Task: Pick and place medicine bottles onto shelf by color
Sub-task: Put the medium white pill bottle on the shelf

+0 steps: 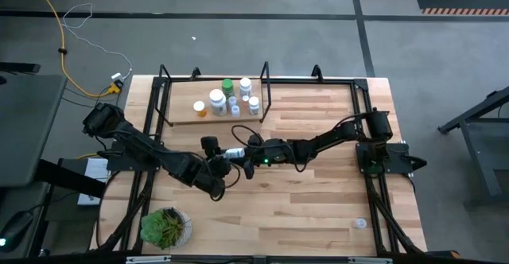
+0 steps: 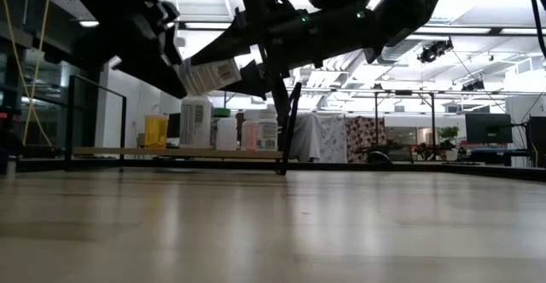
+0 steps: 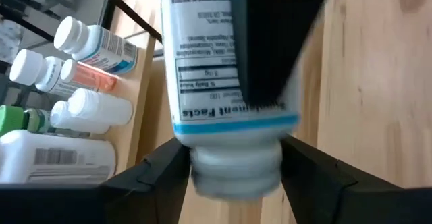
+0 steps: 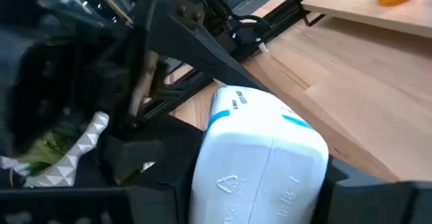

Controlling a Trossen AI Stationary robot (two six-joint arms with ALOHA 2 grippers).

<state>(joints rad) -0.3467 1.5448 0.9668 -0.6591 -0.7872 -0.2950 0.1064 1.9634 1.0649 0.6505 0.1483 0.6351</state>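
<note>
White medicine bottle [image 1: 234, 153] with a blue band — high view: lying sideways above mid-table, between the left gripper [image 1: 222, 165] and the right gripper [image 1: 248, 154], which meet on it from opposite ends. Shelf [image 1: 181, 114] with other bottles is well behind.

Low view: bottle [image 2: 208, 74] is off the table, tilted, label facing out, dark fingers on both sides.

Left wrist: cap end [image 3: 235, 170] sits between the left jaws, which clamp it.

Right wrist: bottle's base [image 4: 260, 177] is between the right jaws, fingers against both sides — grasping it.
</note>
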